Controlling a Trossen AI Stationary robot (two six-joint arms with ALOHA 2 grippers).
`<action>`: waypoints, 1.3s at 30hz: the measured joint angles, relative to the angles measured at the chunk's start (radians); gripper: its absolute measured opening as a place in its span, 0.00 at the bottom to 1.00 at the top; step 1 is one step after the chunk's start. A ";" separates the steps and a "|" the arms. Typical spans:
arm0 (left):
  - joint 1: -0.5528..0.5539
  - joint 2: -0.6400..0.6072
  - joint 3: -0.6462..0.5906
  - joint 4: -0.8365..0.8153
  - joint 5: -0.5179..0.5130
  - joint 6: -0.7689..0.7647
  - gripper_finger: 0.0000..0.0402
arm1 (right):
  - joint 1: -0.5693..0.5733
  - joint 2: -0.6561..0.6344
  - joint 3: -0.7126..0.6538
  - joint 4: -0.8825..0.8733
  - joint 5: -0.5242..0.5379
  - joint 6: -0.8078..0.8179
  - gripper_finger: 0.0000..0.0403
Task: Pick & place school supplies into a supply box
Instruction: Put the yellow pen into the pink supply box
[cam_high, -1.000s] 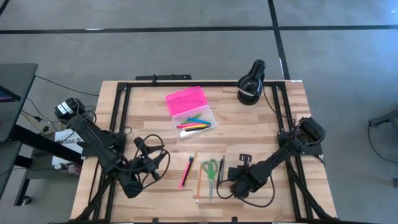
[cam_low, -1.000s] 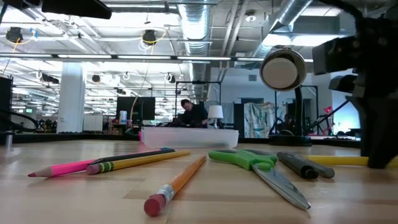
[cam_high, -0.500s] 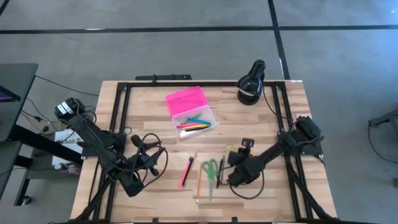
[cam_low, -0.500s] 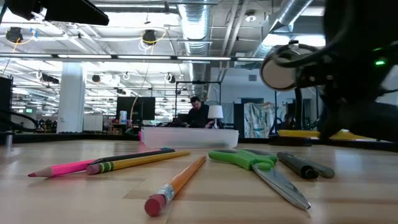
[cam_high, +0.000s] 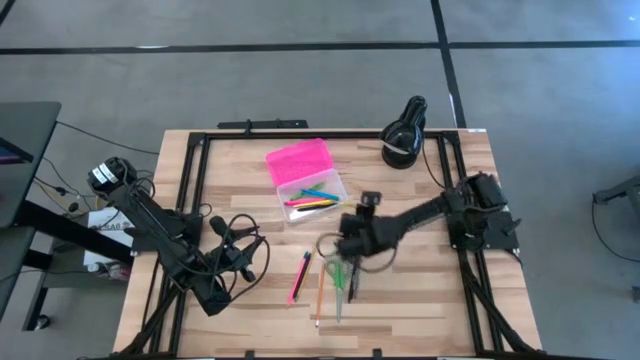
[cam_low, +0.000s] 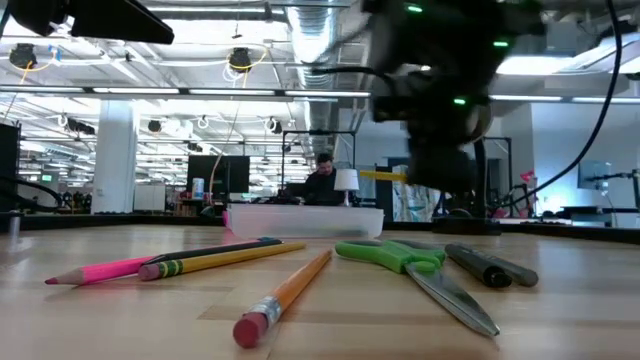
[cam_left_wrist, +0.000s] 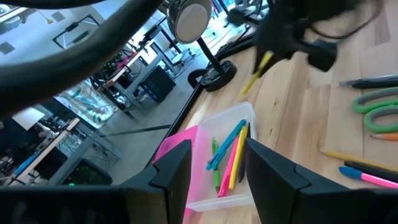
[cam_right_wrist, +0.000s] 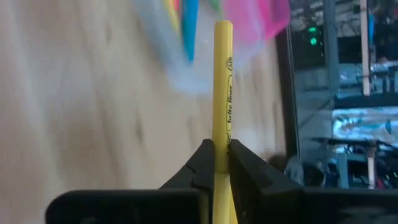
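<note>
My right gripper (cam_high: 343, 238) hangs above the table's middle, just short of the supply box, shut on a yellow pen (cam_right_wrist: 222, 81). The box has a hot pink lid (cam_high: 298, 160) folded open and a clear base (cam_high: 316, 196) with several coloured pens lying in it. On the table near the front lie a pink pencil (cam_high: 299, 276), an orange pencil (cam_high: 320, 290), green-handled scissors (cam_high: 338, 277) and a black marker (cam_high: 355, 274). My left gripper (cam_left_wrist: 217, 180) waits open over the table's left part, facing the box. My right gripper pinches the yellow pen's shaft (cam_right_wrist: 222, 146) between its two fingers (cam_right_wrist: 205, 163). The pen runs out forward from between the fingers. It is lifted clear of the table and shows nearly level in the low view (cam_low: 385, 175).
A black rounded lamp-like object with a white band (cam_high: 404, 132) stands at the far right of the table. Black frame rails (cam_high: 195, 180) run along the table's left, right and far sides. Bare wood lies between the box and the loose supplies.
My right gripper has risen from the table's near right part and travelled left and toward the far edge, up to the supply box. The yellow pen, which lay on the table a second ago, has gone up with it and now hangs clear.
</note>
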 joint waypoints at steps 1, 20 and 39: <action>0.000 0.000 0.000 0.000 0.003 0.000 0.35 | -0.022 0.000 0.014 0.041 -0.025 -0.062 0.05; 0.000 0.000 0.000 -0.130 0.045 -0.149 0.35 | -0.316 0.011 0.111 0.476 -0.523 -0.425 0.04; 0.000 0.000 0.000 -0.130 0.057 -0.149 0.35 | -0.374 0.011 0.110 0.495 -0.536 -0.285 0.18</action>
